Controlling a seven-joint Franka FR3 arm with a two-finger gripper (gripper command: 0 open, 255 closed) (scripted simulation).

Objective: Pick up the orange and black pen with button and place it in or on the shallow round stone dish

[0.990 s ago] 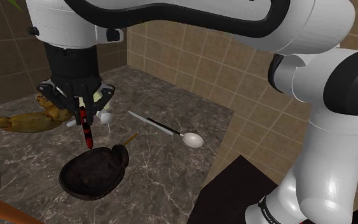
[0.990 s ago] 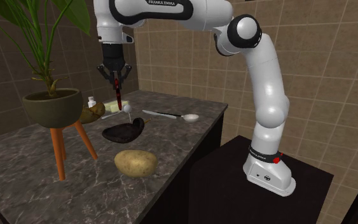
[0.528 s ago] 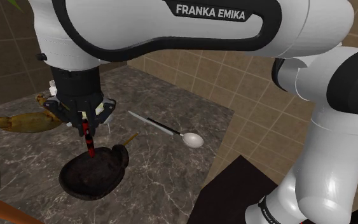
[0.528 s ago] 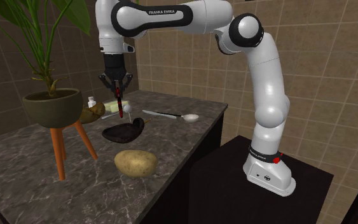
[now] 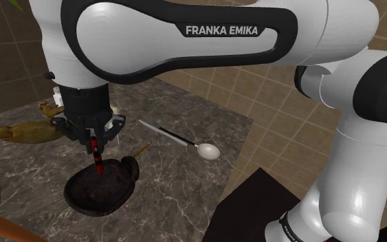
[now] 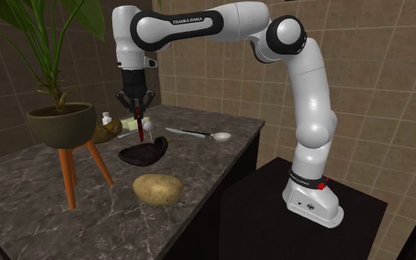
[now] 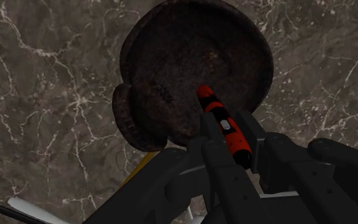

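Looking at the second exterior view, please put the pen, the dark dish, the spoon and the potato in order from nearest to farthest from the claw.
1. The red and black pen: clasped in the claw, hanging down.
2. The dark dish: directly below the pen's tip.
3. The spoon, to that view's right, and the potato, nearer the camera: too close to call.

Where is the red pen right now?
The pen hangs clasped in the gripper, tip down above the dark dish, at the shoulder view's left.
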